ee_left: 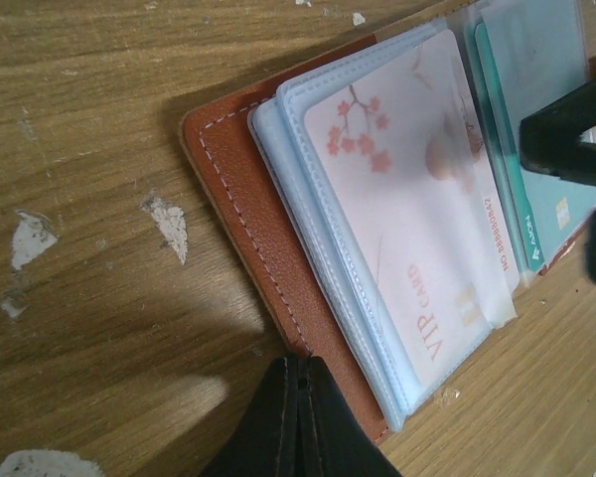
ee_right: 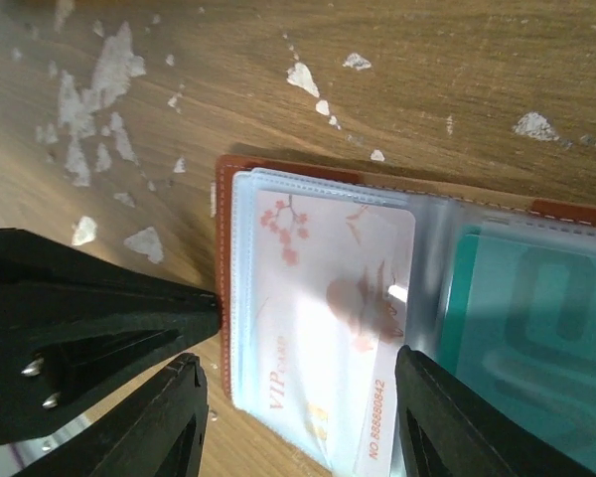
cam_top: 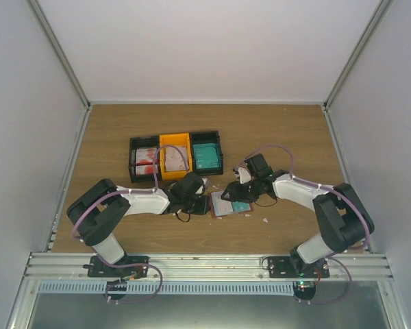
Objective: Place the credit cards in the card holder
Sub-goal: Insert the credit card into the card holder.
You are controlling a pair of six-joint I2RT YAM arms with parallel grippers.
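By the card holder — left fingers closed together, right fingers spread apart.

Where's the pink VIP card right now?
The pink VIP card sits tucked into the left half of the open card holder, near the centre of the left wrist view, just left of the teal card.
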